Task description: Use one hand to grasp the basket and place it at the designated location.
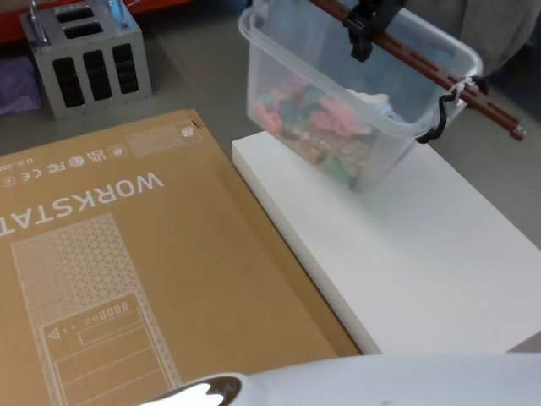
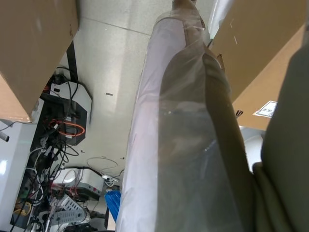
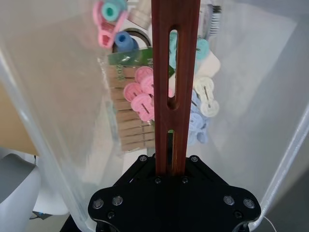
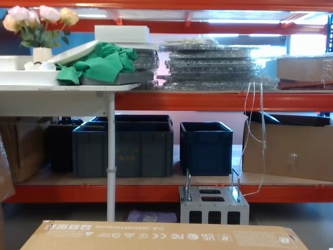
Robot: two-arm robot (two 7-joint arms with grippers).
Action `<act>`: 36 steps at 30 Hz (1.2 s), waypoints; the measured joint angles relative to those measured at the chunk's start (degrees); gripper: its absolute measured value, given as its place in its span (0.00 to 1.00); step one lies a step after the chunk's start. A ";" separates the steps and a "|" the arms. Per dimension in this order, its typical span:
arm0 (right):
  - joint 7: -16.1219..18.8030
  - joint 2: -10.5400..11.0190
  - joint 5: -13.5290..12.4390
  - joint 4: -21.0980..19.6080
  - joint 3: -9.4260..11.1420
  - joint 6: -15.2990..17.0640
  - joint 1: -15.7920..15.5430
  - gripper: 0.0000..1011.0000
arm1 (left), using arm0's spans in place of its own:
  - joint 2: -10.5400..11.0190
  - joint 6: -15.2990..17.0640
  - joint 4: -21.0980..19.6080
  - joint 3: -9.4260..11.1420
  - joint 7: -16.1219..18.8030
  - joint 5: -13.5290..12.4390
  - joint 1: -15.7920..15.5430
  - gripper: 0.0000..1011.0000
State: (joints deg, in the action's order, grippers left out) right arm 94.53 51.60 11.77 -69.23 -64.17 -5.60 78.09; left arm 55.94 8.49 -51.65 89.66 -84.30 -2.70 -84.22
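Overhead, the right gripper (image 1: pixel 362 41) pinched in its jaws the reddish-brown slotted bar (image 1: pixel 423 72) spanning the basket (image 1: pixel 287 80). Tilted, the translucent basket held coloured pegs (image 3: pixel 137 94) at the far end of the white desk (image 1: pixel 423 271), beside a cardboard box (image 1: pixel 127 279); whether it touched the desk was unclear.

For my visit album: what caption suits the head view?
Right gripper holds a translucent plastic basket of colourful clips by its brown bar handle, above a white slab.

Black right hand (image 3: pixel 170 175) studded with silver screws (image 3: pixel 117 200); glossy white torso (image 1: pixel 338 382)
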 joint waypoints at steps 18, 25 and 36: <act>0.65 -2.51 0.25 -2.91 -3.18 -3.23 2.31 0.00 | 0.02 0.00 0.03 0.00 0.00 -0.01 0.00 0.00; 0.81 -3.81 0.40 -5.56 -4.37 -4.86 3.30 0.00 | 0.00 0.00 0.01 0.00 0.00 0.01 0.00 0.00; 0.71 -3.91 0.21 -6.35 -5.63 -5.22 4.15 0.00 | 0.00 0.00 0.00 0.00 0.00 0.01 0.00 0.00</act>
State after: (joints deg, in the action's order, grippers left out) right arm 95.24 47.69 11.98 -75.57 -69.80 -10.82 82.24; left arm 55.94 8.48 -51.65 89.66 -84.30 -2.69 -84.22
